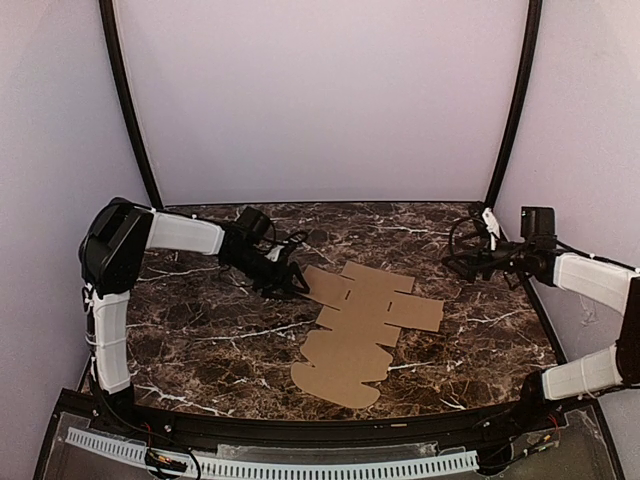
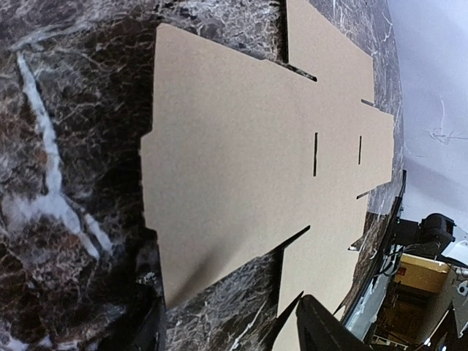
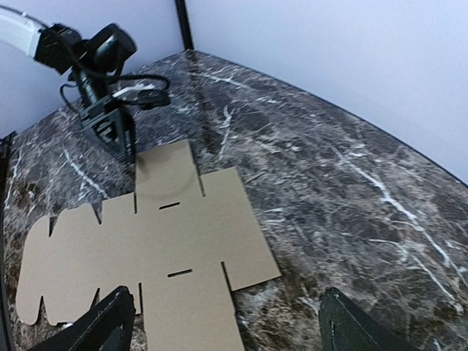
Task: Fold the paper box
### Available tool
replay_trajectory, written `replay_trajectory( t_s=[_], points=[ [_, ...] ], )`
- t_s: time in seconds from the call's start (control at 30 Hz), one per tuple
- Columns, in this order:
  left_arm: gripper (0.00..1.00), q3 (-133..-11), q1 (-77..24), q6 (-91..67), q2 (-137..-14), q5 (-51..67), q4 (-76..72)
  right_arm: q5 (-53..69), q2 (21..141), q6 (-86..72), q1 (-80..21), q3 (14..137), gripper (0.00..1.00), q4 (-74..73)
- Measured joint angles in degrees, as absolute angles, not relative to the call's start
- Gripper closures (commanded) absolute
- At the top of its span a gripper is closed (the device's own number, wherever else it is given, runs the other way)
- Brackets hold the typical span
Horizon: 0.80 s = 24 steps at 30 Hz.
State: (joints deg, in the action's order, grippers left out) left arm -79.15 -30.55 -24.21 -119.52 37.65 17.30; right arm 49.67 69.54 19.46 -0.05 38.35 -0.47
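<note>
**Pale lilac walls** (image 1: 320,90) enclose the scene on three sides. **Dark marble table** (image 1: 200,330): it carries everything below.

**The paper box** (image 1: 355,330) is still a flat, unfolded brown die-cut sheet. It lies on the table between the two sets of fingers, nearer to the left ones. Its rounded tabs (image 1: 340,385) are at the end away from both grippers, toward the arm bases.

**Left arm** (image 1: 180,233), white with black joints, reaches inward and ends in the left gripper (image 1: 290,285), set low at the sheet's edge. In the left wrist view its fingers (image 2: 322,329) stand apart and clamp nothing. One corner of a side flap (image 2: 175,285) lies in the gap between them, and the rest of the sheet spreads out ahead of the fingertips. Whether either finger touches the cardboard cannot be told.

**Right arm** (image 1: 590,280) ends in the right gripper (image 1: 455,262), which is clear of the sheet's nearest flap. Its fingers (image 3: 351,329) are spread wide and hold nothing. The sheet lies ahead of them, mostly on the side of the left-hand finger in the wrist view, with bare marble ahead of the other.

**Short slots** (image 2: 315,153) are cut into the sheet's middle panels, well ahead of the left fingertips.
</note>
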Motion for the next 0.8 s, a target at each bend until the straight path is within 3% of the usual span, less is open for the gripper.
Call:
replay_trajectory(
  t_s=[0.23,0.43,0.8],
  points=[
    [0.75,-79.5,-30.5,-31.5,-123.4,42.6,9.4,48.5,77.9,20.9,-11.7,40.7,0.2,-2.5],
    [0.97,-79.1,-30.5,-38.8,-126.5,45.9,-0.6,47.8,80.9,21.9,-15.4,42.1,0.21,-3.6],
    [0.99,-66.9,-30.5,-47.8,-123.0,46.9,-20.4,44.8,83.0,21.4,-15.8,43.5,0.21,-4.4]
  ],
)
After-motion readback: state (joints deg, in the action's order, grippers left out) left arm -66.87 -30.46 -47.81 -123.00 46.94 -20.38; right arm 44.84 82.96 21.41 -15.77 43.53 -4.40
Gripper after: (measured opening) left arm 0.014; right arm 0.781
